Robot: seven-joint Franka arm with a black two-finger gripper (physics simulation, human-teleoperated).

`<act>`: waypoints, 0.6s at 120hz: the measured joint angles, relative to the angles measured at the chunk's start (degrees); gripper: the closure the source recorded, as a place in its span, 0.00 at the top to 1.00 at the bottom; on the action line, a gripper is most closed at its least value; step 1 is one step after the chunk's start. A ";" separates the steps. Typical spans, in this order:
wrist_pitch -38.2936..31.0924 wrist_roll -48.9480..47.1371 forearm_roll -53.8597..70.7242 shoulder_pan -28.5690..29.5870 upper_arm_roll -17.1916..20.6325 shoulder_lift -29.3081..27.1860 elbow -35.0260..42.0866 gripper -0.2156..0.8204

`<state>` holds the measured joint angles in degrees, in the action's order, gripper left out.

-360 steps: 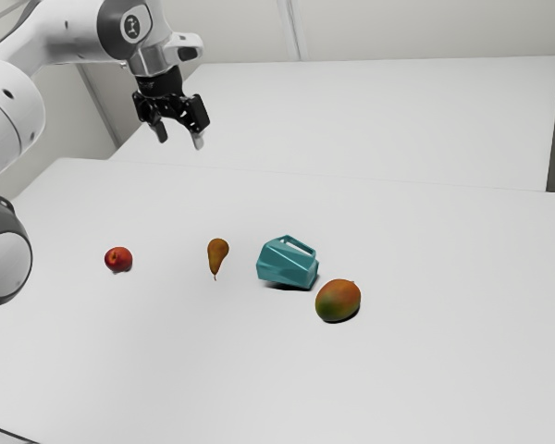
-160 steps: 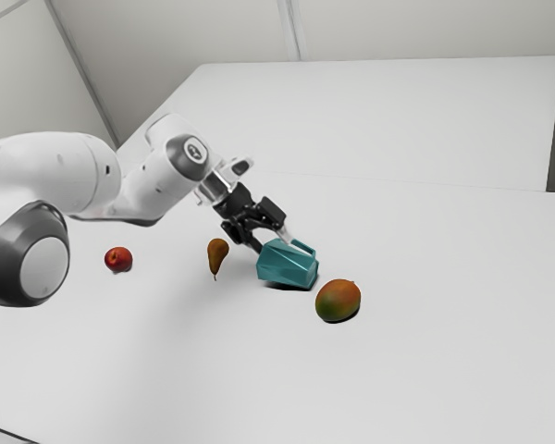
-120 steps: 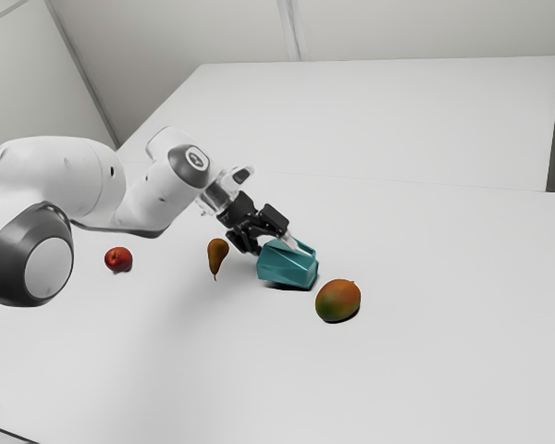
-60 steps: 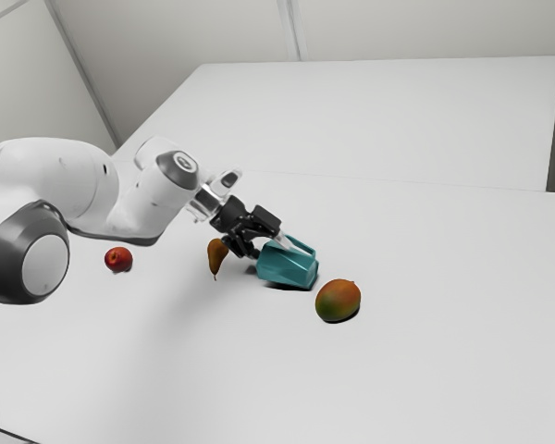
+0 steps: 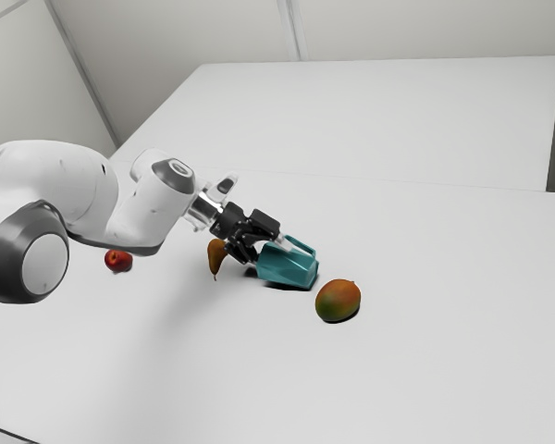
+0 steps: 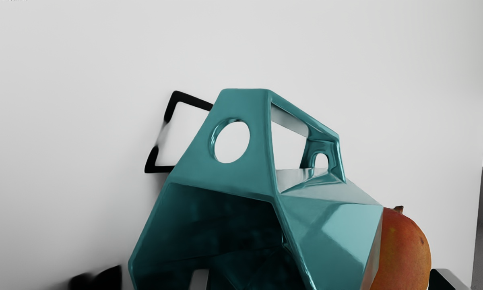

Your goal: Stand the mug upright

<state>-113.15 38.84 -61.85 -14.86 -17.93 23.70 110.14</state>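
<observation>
Mug: the teal mug (image 5: pixel 288 266) is seen on its side, not upright, on the middle part of the white table (image 5: pixel 425 370), well apart from the far edge, with its bottom turned toward the exterior view's right

Handle: the handle (image 6: pixel 243 100) is held up off the table by the way the mug lies

Gripper: the gripper (image 5: pixel 265 252) is wide open and nothing is gripped; one finger (image 6: pixel 199 278) is put at the mug's mouth (image 6: pixel 221 225), the other finger (image 6: pixel 451 280) is kept outside, with the mug's side wall between them; how deep the first one is put in cannot be told

Why there: maybe the wall is meant to be pinched, so that the mug can be tipped up onto its bottom

Mango: the mango (image 5: pixel 338 301) is set just beside the mug's bottom, so it might be bumped if the mug is swung that way

Pear: the pear (image 5: pixel 215 257) is seen near the gripper, so room might be needed there too

Wrist view: the dark inside of the mug and the round hole in the handle are shown well

Exterior view: the pear, and a red fruit (image 5: pixel 118 261) nearer the table's far left corner, are shown
</observation>
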 joint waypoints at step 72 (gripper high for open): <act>0.28 1.88 -1.68 -0.20 0.00 -0.01 0.36 0.33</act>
<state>-112.87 40.72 -63.53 -15.06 -17.93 23.69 110.50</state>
